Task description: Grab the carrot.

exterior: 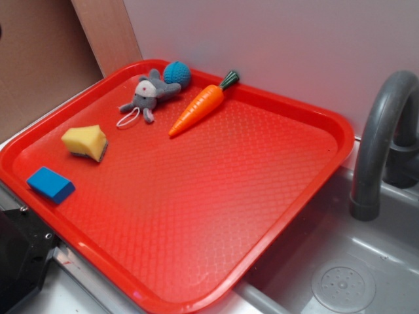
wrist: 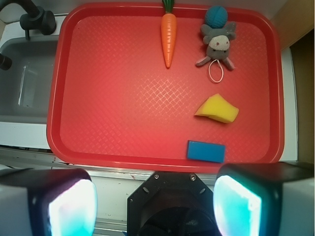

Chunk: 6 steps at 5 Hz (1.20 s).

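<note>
The orange toy carrot [exterior: 200,108] with a dark green stem lies flat at the back of the red tray [exterior: 216,216], stem against the far rim. In the wrist view the carrot [wrist: 168,37] lies at the top middle, tip pointing toward me. My gripper [wrist: 155,196] hangs high above the tray's near edge, far from the carrot. Its jaws stand wide apart with nothing between them. The gripper itself is out of the exterior view; only a black part of the robot [exterior: 19,255] shows at the lower left.
A grey plush mouse [exterior: 147,95] and a blue ball [exterior: 177,73] lie left of the carrot. A yellow sponge [exterior: 85,142] and a blue block [exterior: 50,184] lie near the tray's left side. A grey sink [exterior: 353,275] with a faucet [exterior: 380,144] is on the right.
</note>
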Each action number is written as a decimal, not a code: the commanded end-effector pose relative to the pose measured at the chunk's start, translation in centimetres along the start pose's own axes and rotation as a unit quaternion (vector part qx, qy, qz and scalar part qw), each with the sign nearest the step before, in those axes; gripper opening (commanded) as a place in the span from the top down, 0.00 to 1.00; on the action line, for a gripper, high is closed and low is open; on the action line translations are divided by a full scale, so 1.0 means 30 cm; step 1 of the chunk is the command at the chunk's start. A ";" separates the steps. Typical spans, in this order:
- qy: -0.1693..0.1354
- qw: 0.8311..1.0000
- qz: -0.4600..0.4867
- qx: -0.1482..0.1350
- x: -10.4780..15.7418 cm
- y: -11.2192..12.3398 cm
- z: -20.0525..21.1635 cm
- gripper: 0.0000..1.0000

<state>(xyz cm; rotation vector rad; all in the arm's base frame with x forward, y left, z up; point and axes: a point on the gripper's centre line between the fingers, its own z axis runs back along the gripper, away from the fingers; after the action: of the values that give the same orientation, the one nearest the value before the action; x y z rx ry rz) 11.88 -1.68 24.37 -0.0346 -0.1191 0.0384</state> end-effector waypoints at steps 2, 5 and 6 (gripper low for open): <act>-0.002 1.000 -0.002 0.006 -0.001 -0.013 -0.010 0.00; 0.017 0.998 0.050 0.023 0.152 0.003 -0.113 0.00; 0.023 0.997 0.065 0.032 0.300 0.028 -0.210 0.00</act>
<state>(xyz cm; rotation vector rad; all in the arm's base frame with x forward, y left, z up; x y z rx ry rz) 21.23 -1.19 18.06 0.0283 -0.0263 0.1531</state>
